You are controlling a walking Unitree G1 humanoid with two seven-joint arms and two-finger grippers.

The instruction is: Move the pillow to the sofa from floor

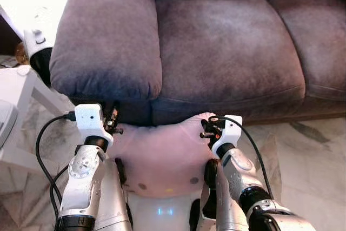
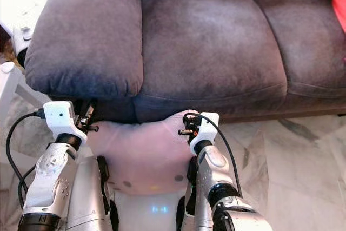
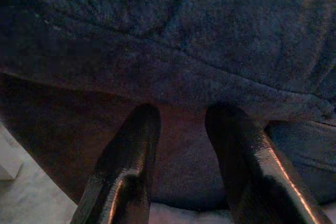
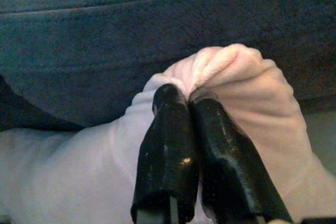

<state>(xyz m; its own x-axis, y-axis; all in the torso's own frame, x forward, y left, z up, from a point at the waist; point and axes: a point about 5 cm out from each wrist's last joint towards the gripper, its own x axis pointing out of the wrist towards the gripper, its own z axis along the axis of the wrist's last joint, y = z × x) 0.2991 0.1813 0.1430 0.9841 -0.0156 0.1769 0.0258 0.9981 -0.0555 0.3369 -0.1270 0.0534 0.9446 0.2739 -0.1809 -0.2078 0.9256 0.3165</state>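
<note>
Right gripper [image 4: 188,98] pinching pillow [image 1: 162,155] corner against sofa [image 1: 227,52] front edge.

Pillow [image 1: 162,158] pale pink w/ a few small dark dots. Sofa [image 1: 216,41] dark grey-purple, mottled nap. Floor [image 1: 308,155] whitish marble, grey veins. Fingers [image 4: 173,145] glossy black. Arms silver, wrist cams white.

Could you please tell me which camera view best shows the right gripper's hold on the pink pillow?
The right wrist view: the right gripper is shut on a bunched corner of the pillow. The eye views show the pillow between both arms.
</note>
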